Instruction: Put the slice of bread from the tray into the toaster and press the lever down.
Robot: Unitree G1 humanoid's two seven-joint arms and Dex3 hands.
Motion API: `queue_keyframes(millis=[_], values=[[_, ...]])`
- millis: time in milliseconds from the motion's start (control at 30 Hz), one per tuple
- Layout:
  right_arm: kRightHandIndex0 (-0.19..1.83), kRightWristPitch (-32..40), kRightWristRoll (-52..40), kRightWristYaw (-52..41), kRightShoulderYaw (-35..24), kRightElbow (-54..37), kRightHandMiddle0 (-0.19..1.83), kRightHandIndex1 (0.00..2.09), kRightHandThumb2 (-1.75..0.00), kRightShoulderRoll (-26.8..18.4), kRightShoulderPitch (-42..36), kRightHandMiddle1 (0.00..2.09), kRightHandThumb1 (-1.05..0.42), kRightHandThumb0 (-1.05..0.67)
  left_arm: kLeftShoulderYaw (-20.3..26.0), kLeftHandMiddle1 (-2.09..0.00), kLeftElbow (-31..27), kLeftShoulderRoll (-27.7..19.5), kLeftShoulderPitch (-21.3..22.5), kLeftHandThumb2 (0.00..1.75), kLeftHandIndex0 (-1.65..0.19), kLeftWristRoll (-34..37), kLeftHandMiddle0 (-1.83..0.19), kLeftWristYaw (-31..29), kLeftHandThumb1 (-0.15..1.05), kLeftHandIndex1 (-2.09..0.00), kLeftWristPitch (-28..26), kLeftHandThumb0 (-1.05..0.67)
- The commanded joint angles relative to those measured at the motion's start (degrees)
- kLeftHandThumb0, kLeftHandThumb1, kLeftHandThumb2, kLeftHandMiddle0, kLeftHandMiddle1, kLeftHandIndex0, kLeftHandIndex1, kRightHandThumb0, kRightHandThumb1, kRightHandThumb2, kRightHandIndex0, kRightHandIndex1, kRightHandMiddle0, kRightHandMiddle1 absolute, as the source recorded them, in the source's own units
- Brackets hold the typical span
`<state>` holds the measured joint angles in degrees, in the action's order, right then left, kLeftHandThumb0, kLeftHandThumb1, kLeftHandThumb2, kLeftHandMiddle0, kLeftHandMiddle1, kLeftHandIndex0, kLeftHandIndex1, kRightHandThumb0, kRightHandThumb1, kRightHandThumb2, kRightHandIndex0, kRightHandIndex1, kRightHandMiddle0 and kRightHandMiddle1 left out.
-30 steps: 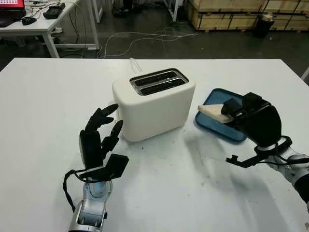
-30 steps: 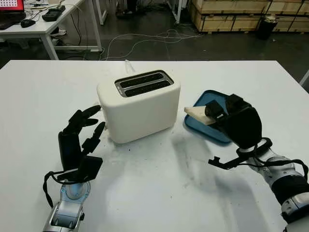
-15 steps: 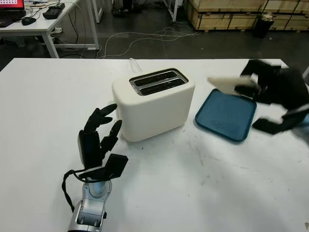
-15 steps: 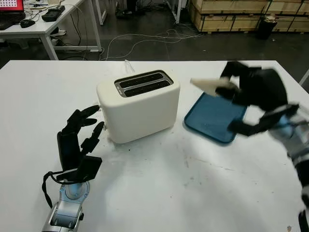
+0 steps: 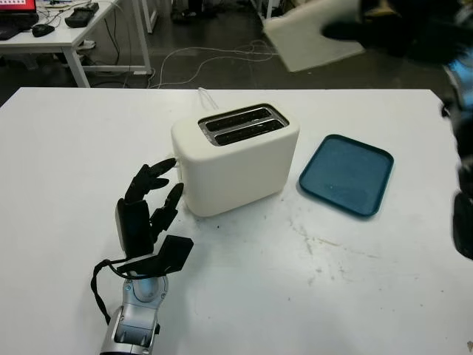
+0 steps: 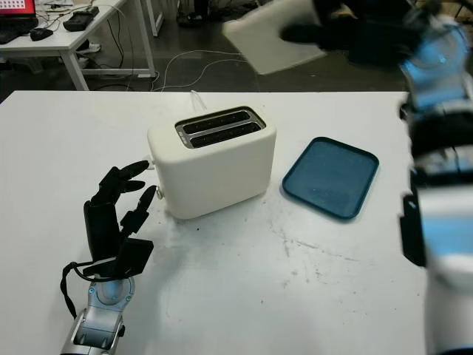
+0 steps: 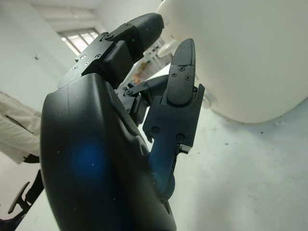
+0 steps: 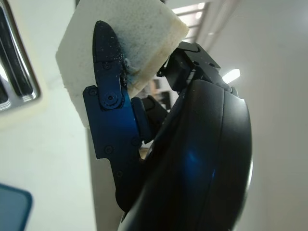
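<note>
My right hand (image 6: 369, 33) holds the bread (image 6: 277, 33) high above the table, beyond the toaster (image 6: 214, 159); the right wrist view shows my fingers (image 8: 108, 86) pinching the slice. My left hand (image 5: 144, 214), open, stands upright just beside the toaster. The tray (image 5: 347, 174) lies bare.

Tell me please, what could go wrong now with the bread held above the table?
The right hand holds the bread high up and off to the right of the toaster, not yet over its slots, so it may miss a slot on the way down. It pinches the bread by one edge, so the slice could slip. The left hand, open, is close beside the toaster and might nudge it.
</note>
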<state>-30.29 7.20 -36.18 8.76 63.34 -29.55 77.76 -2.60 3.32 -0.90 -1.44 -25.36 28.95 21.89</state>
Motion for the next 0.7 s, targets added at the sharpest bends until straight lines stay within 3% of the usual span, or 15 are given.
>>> queue_keyframes(millis=[0,433,667], values=[[1.09,1.2,1.8,0.3,0.9,2.9,0.94,1.74,-0.23,2.3,2.2,1.74,-0.92,-0.5,0.0,-1.15,0.3,-0.3,0.6,0.19,-0.59,-0.4,-0.51,0.1,0.92,-0.59,0.7,-0.26],[1.1,7.3,11.5,5.8,5.3,10.5,0.94,1.75,-0.28,10.0,3.9,1.75,-0.92,-0.57,-0.4,-1.14,-0.1,0.2,0.4,0.2,-0.58,-0.6,-0.51,0.0,0.92,-0.6,0.4,-0.25],[1.07,7.0,14.9,6.2,7.4,10.3,0.9,1.75,-0.27,10.8,2.7,1.75,-0.92,-0.53,-0.6,-1.14,-0.5,0.8,0.2,0.19,-0.58,-0.3,-0.51,0.0,0.92,-0.6,-0.2,-0.25]])
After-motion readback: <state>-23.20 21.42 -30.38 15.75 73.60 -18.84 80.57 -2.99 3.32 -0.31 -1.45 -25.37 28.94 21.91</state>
